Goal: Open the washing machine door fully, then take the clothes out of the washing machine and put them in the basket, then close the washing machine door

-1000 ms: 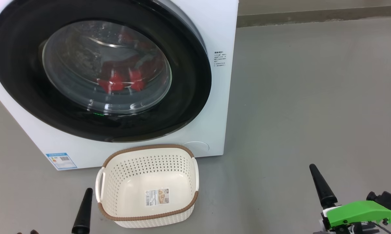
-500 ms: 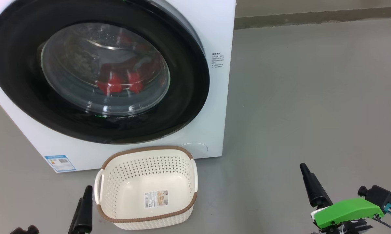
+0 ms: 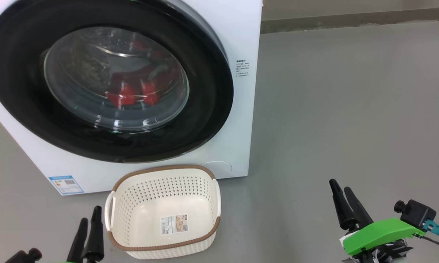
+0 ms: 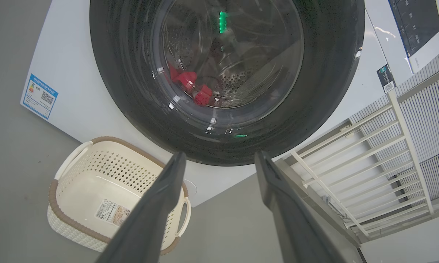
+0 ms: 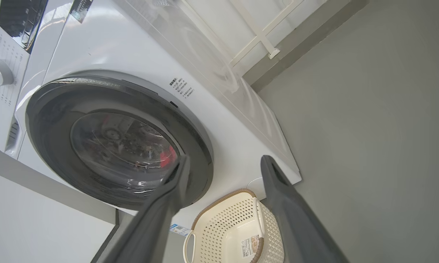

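The white washing machine (image 3: 237, 120) fills the upper left of the head view. The washing machine door (image 3: 212, 95), with its black rim and glass bowl, lies closed against the front. Red clothes (image 3: 126, 98) show through the glass, and also in the wrist views (image 4: 190, 82) (image 5: 167, 157). The cream basket (image 3: 161, 169) stands empty on the floor just below the door, a sticker on its bottom. My left gripper (image 3: 90, 215) is open at the basket's left side. My right gripper (image 3: 340, 185) is open well to the basket's right. Neither holds anything.
Grey floor (image 3: 351, 109) stretches to the machine's right up to a wall skirting (image 3: 351, 16). A white railing (image 4: 369, 157) stands beside the machine in the left wrist view. A blue label (image 3: 66, 184) sits low on the machine's front. The control panel (image 5: 7, 47) is above the door.
The head camera has drifted a little. My right gripper has moved left and slightly forward, both its fingers now showing. My left gripper has risen into view with its second finger.
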You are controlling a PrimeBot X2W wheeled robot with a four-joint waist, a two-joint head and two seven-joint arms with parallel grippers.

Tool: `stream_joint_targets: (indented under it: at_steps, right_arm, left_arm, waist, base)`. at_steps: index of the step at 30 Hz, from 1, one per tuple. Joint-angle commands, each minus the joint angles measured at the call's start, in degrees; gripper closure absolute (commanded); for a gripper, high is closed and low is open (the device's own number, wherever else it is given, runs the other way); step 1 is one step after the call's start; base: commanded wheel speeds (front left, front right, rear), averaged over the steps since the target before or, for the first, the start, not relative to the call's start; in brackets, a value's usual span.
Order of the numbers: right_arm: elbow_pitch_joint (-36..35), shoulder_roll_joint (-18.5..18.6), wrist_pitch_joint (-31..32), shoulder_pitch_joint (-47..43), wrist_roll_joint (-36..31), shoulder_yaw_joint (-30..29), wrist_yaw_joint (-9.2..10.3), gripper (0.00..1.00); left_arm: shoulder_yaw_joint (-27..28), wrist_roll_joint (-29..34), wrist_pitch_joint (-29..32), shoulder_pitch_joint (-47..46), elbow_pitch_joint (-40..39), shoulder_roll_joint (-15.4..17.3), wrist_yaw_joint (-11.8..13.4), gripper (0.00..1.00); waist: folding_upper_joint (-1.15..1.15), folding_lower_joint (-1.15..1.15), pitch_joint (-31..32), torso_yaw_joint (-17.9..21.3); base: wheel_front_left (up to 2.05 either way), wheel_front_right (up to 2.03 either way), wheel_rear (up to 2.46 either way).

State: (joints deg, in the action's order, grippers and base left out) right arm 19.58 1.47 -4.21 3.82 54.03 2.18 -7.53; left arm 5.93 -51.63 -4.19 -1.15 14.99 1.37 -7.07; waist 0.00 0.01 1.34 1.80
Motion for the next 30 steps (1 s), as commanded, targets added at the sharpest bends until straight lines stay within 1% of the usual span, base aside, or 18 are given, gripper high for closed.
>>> stream_joint_targets:
  at_steps: [1,14,30]
  right_arm:
    - [-1.87,0.61,-0.86,3.08,-2.11,0.46,0.02,0.00]
    - [-4.38,0.78,-3.05,3.55,-12.45,0.29,0.03,0.00]
    - [-5.16,0.99,-5.57,4.51,-21.95,2.12,0.03,0.00]
  left_arm:
    - [1.47,1.88,-0.77,-1.04,-1.87,1.00,-0.23,0.00]
    - [1.86,11.73,-2.99,-1.13,-3.13,1.11,-0.27,0.00]
    - [3.35,20.67,-5.53,-1.19,-4.47,1.24,-0.32,0.00]
  waist:
    - [0.00,-0.01,-0.03,0.04]
    - [0.00,-0.01,-0.02,0.42]
    - [0.00,-0.01,0.30,0.72]
  base:
    - [0.00,0.00,0.00]
    - [0.00,0.00,0.00]
    - [0.00,0.00,0.00]
